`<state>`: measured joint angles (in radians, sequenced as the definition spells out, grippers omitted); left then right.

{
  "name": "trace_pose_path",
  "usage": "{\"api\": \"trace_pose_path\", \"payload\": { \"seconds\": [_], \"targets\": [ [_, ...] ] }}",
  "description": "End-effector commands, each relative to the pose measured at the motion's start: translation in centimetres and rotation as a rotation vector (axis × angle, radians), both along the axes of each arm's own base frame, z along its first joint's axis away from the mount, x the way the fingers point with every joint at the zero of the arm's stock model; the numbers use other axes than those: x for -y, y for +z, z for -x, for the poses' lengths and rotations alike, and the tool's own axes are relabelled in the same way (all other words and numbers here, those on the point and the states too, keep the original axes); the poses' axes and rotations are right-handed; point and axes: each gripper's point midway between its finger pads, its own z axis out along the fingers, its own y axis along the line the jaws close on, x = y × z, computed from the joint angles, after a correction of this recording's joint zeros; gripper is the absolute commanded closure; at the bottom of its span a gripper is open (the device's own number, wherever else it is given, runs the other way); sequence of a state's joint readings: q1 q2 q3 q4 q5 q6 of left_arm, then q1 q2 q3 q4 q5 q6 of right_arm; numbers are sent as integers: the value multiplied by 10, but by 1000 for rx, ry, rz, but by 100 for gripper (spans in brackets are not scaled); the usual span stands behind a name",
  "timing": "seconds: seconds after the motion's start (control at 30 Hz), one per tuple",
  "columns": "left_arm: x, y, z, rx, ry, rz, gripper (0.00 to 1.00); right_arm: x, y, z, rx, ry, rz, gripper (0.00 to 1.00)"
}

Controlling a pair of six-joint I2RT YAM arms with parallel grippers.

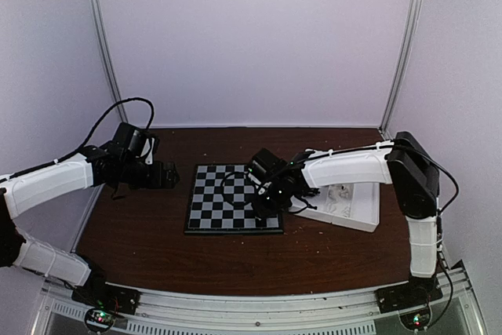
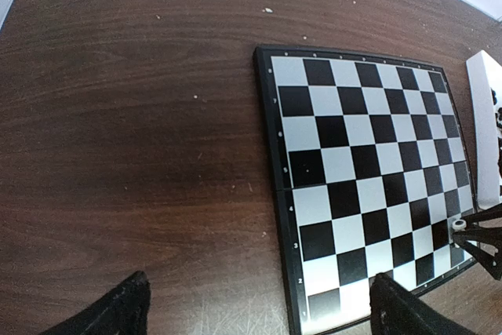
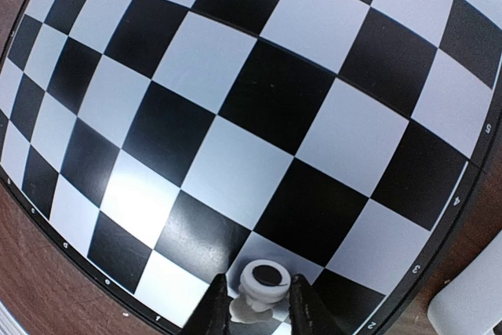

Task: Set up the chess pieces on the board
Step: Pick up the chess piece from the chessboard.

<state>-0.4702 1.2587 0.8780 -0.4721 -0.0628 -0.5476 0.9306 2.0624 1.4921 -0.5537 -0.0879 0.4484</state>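
Note:
The board (image 1: 227, 198) lies flat in the middle of the brown table. My right gripper (image 1: 263, 203) hangs low over its near right corner, shut on a small white chess piece (image 3: 263, 278). The piece's round, dark-centred end faces the wrist camera, and a black finger (image 3: 218, 304) presses at each side. The left wrist view shows the same piece (image 2: 460, 225) at the board's (image 2: 353, 162) corner. No other pieces stand on the board's squares (image 3: 235, 115). My left gripper (image 1: 169, 176) hovers at the board's left edge. It is open wide (image 2: 259, 288) with nothing between its fingers.
A white divided tray (image 1: 349, 205) sits just right of the board, with small dark shapes inside; its corner shows in the right wrist view (image 3: 471, 307). Bare brown table (image 2: 141, 154) lies left of the board. White walls enclose the back and sides.

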Motion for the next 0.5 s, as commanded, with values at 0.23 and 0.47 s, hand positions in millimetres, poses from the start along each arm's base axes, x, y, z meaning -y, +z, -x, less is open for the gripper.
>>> {"api": "trace_pose_path", "payload": {
  "seconds": [0.23, 0.47],
  "targets": [
    [7, 5, -6, 27, -32, 33, 2, 7, -6, -9, 29, 24, 73, 69],
    [18, 5, -4, 23, -77, 72, 2, 7, -9, -10, 36, 29, 84, 75]
  ]
}}
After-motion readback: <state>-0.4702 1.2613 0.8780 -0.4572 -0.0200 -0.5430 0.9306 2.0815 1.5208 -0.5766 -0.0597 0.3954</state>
